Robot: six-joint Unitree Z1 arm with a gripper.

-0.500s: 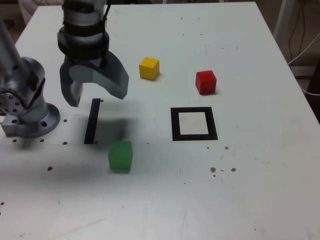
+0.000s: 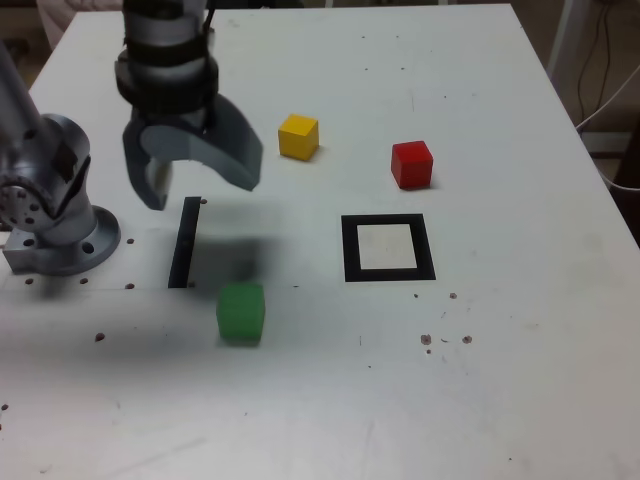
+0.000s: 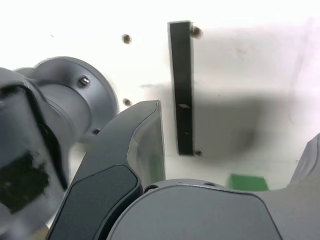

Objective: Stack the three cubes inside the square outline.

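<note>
Two fingers [image 2: 205, 180] hang wide apart above the counter [image 2: 520, 350], nothing between them, and in the wrist view they spread broadly with bare air in the gap! Just below, in the exterior view, the black strip [image 2: 185, 242] lies flat, with a soft shadow on the counter beside it. Close by the strip, nearer the camera, sits the green cube [image 2: 241, 312], flat on the counter; the wrist view catches only a sliver of it past the gripper's body. Out to the exterior view's right of the fingers, and farther back, there's the yellow cube [image 2: 299, 137], turned a little on its base. Keep going right and it's the red cube [image 2: 412, 165], standing alone, well apart from the yellow. And nearer the camera than the red, the square outline [image 2: 428, 248], thick black border, white centre, no cube inside it! Over at the exterior view's left edge, the arm's round base [image 2: 65, 245] stands on the counter.
</note>
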